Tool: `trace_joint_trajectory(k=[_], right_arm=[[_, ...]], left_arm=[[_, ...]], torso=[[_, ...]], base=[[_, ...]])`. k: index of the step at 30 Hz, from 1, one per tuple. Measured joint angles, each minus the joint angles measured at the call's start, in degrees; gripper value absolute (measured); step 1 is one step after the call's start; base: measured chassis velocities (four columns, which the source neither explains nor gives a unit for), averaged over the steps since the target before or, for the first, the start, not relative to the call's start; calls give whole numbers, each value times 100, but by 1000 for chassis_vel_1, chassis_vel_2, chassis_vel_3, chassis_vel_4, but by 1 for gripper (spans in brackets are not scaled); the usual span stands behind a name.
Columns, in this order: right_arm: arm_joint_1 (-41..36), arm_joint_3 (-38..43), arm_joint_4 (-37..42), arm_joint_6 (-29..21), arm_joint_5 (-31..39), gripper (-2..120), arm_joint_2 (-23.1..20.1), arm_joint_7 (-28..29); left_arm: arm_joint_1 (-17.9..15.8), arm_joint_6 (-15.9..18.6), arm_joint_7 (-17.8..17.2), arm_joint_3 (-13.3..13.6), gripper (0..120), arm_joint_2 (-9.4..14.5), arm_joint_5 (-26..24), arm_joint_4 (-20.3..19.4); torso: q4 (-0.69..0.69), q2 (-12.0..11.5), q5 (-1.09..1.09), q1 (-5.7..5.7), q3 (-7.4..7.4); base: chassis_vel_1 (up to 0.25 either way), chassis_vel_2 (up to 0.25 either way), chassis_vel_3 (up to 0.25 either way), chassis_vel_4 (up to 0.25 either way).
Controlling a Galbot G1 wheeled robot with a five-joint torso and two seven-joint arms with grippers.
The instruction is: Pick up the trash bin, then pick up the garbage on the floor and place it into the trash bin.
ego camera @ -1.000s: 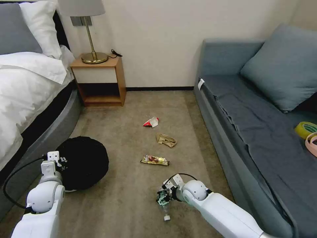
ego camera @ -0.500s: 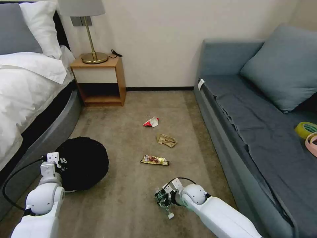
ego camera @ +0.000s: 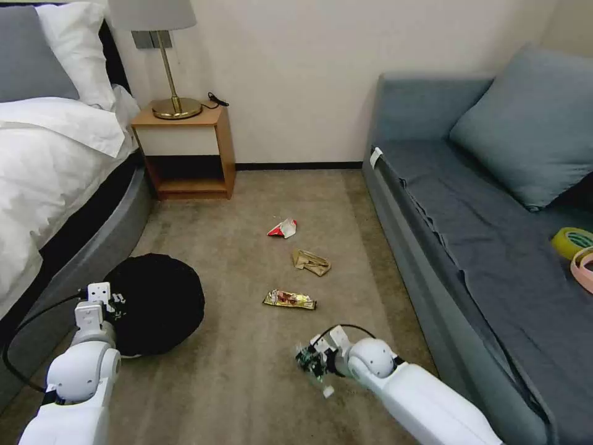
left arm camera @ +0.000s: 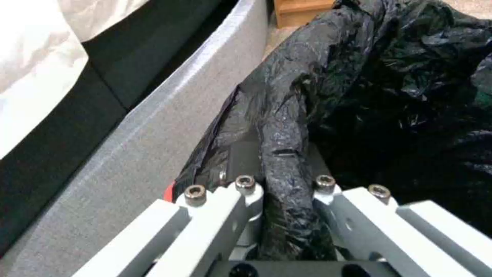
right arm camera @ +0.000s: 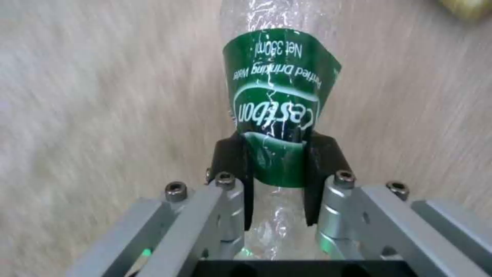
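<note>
Trash bin (ego camera: 157, 303): round, wrapped in crinkled black plastic bag, held low over the carpet floor (ego camera: 247, 383) at the robot's left, just beside the grey base of the bed (ego camera: 80, 259). Left tool (left arm camera: 279, 169): pressed together on a fold of the bag at the bin's rim, film bunched between the fingers (left arm camera: 241, 165).

Bottle (right arm camera: 279, 111): clear, green label, white cap (ego camera: 328, 391). Pinched across the label by the right tool (right arm camera: 276, 154), dark pads (right arm camera: 233, 154) on either side. Head view places it (ego camera: 315, 366) low near the floor, cap end angled down and toward the robot; whether it touches the carpet cannot be told.

Gold-brown snack wrapper (ego camera: 290, 300): flat on the carpet, just beyond the right tool (ego camera: 312, 361).

Crumpled tan paper (ego camera: 311, 262): on the carpet, farther out from the snack wrapper.

Red-and-white wrapper (ego camera: 283, 228): on the carpet, farthest of the row, toward the wall.

Surroundings: wooden nightstand (ego camera: 185, 151) with brass lamp (ego camera: 170, 68) at the far left; blue-grey sofa (ego camera: 482, 235) along the right, cushion (ego camera: 525, 123) at its back, tape rolls (ego camera: 577, 250) on the seat.
</note>
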Motion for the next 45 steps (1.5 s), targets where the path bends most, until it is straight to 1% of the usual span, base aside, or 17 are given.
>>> trace_joint_trajectory(k=[6, 10, 11, 14, 15, 18, 20, 25, 26, 29, 34, 38, 40, 41, 43, 44, 45], right_arm=[[608, -136, 574, 0, 445, 16, 76, 12], [1270, -408, 1060, 1, 1287, 16, 509, 191], [1270, -408, 1060, 1, 1287, 16, 509, 191], [1777, -739, 1170, 62, 1858, 16, 828, 300], [1777, -739, 1170, 62, 1858, 16, 828, 300], [2209, -1053, 973, 169, 2095, 16, 1129, 302], [2315, -1125, 877, 211, 2123, 16, 1217, 297], [2809, -1473, 16, 633, 2108, 16, 1850, 139], [2809, -1473, 16, 633, 2108, 16, 1850, 139], [2875, -1505, -301, 788, 1999, 16, 2115, 81], [2798, -1567, -625, 1014, 1951, 16, 2369, 86], [2732, -1618, -691, 1089, 1941, 17, 2422, 118], [2670, -1657, -724, 1141, 1925, 28, 2439, 167], [2670, -1657, -724, 1141, 1925, 28, 2439, 167], [2610, -1681, -731, 1197, 1908, 34, 2429, 209], [2567, -1684, -731, 1222, 1894, 40, 2411, 248], [2567, -1684, -731, 1222, 1894, 40, 2411, 248]], left_arm=[[42, 15, 19, 14, 4, -9, 32, -80], [91, 17, 73, 70, 4, -3, 133, -129], [91, 17, 73, 70, 4, -3, 133, -129], [88, 17, 83, 94, 4, -45, 201, -169], [88, 17, 83, 94, 4, -45, 201, -169], [116, 17, 88, 137, 4, -59, 237, -246], [127, 17, 92, 144, 4, -63, 243, -264], [226, 19, 104, 144, 4, -97, 252, -432], [226, 19, 104, 144, 4, -97, 252, -432], [333, 20, 104, 115, 4, -110, 230, -561], [447, 22, 103, 97, 4, -172, 205, -740], [455, 33, 103, 98, 4, -215, 204, -795], [476, 45, 101, 102, 4, -248, 205, -843], [476, 45, 101, 102, 4, -248, 205, -843], [511, 46, 94, 102, 4, -268, 223, -890], [549, 36, 93, 90, 4, -286, 258, -935], [549, 36, 93, 90, 4, -286, 258, -935]], torso=[[0, 0, -1, 0, 0], [2, 0, 0, 0, 0], [2, 0, 0, 0, 0], [2, 1, -3, 0, 0], [2, 1, -3, 0, 0], [1, 1, -2, 0, 0], [0, 1, -2, 0, 0], [1, 1, -2, 0, 0], [1, 1, -2, 0, 0], [1, 1, -2, 0, 0], [1, 1, -2, 0, 0], [0, 1, -1, 0, 0], [1, 1, -1, 0, 0], [1, 1, -1, 0, 0], [0, 1, -1, 0, 0], [0, 1, -1, 0, 0], [0, 1, -1, 0, 0]], base=[[0, 0, 0, 0], [0, 0, 0, 0], [0, 0, 0, 0], [0, 0, 0, 0], [0, 0, 0, 0], [0, 0, 0, 0], [0, 0, 0, 0], [0, 0, 0, 0], [0, 0, 0, 0], [0, 0, 0, 0], [0, 0, 0, 0], [0, 0, 0, 0], [0, 0, 0, 0], [0, 0, 0, 0], [0, 0, 0, 0], [0, 0, 0, 0], [0, 0, 0, 0]])
